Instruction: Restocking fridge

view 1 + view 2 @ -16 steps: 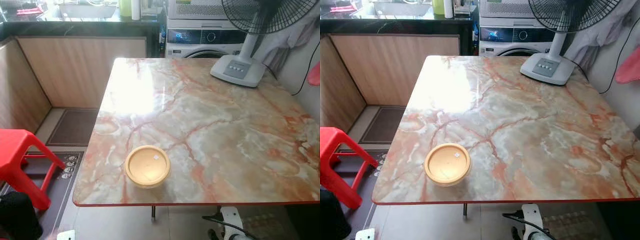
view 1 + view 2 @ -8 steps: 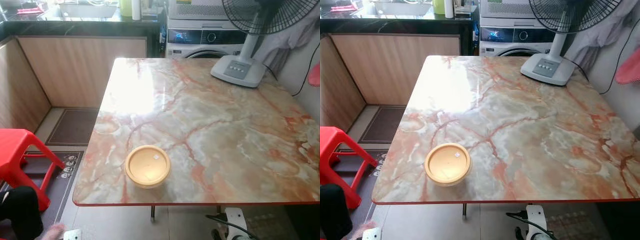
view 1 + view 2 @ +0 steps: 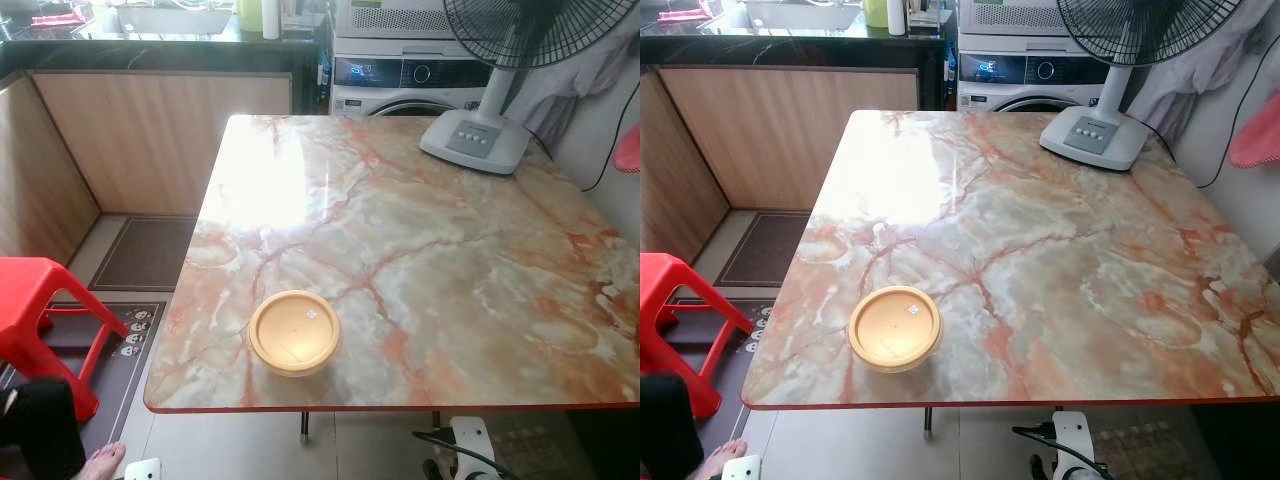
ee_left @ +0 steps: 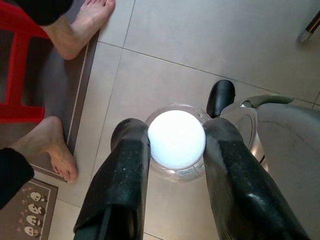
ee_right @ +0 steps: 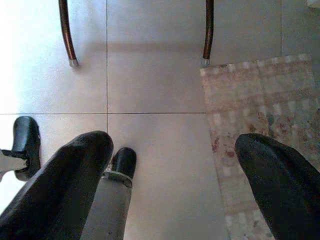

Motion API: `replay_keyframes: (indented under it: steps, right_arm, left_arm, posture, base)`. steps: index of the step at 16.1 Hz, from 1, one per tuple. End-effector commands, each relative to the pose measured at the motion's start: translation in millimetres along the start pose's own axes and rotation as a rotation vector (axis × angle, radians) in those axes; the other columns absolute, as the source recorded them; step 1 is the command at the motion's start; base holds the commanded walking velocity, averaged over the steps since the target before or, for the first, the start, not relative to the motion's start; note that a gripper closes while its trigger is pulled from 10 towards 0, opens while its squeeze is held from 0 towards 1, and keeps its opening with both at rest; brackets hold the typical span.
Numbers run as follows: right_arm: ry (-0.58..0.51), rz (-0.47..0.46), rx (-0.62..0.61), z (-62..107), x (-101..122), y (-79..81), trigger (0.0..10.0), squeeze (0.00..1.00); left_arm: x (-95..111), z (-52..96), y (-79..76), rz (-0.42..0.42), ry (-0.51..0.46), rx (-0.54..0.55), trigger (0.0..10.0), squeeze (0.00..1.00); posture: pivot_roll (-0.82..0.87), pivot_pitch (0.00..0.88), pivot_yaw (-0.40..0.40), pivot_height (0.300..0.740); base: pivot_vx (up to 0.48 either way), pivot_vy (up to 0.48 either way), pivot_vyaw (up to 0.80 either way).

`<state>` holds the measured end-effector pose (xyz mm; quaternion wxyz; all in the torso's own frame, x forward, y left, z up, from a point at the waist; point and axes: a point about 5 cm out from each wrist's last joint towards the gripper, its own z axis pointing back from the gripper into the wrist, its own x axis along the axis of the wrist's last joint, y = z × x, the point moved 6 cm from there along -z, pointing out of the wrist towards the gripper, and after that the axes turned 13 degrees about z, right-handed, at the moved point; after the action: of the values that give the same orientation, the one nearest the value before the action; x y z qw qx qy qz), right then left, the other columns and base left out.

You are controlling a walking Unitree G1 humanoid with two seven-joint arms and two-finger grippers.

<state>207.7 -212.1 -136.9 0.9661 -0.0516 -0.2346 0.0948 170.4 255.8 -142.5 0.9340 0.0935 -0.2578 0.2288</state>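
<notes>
**One jar in hand, one tub on the table, no fridge yet**

Start with your left gripper [image 4: 175, 150]: its two black fingers are closed against the sides of a clear jar with a white lid [image 4: 176, 139], held low over the tiled floor [image 4: 200, 45]. Your right gripper [image 5: 175, 175] hangs spread wide with nothing between its fingers, above the same tiles and beside a patterned rug [image 5: 260, 125].

Looking outward, a person's two bare feet [image 4: 82, 22] stand near your left arm, next to a red stool [image 3: 35, 300]. Ahead of you sits the marble table [image 3: 450, 260], carrying one round yellow lidded container [image 3: 294, 331] near its front edge and one fan [image 3: 480, 135] at the far corner. A washing machine [image 3: 400, 80] stands behind it.

As I judge it, you are early in the restock: one item is gripped, the yellow container waits untouched, and everything remains to be carried and shelved.
</notes>
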Motion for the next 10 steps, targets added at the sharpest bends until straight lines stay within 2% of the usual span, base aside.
replay_keyframes:
  steps: [1, 10]
  right_arm:
    - [-0.007, -0.029, -0.010, -0.2, 4.2, -1.6, 10.0, 0.00]
    - [-0.034, -0.028, 0.008, -0.6, 10.3, 3.4, 10.0, 0.00]
  left_arm:
    - [4.2, -0.6, 4.9, -0.010, -0.003, 0.012, 10.0, 0.00]
    - [10.0, -1.2, 5.9, -0.021, -0.017, 0.003, 10.0, 0.00]
  posture:
    - [0.10, 0.000, -0.033, 0.740]
    - [0.12, 0.000, -0.034, 0.740]
  base:
    - [0.000, 0.266, 0.00]
    - [0.000, 0.263, 0.00]
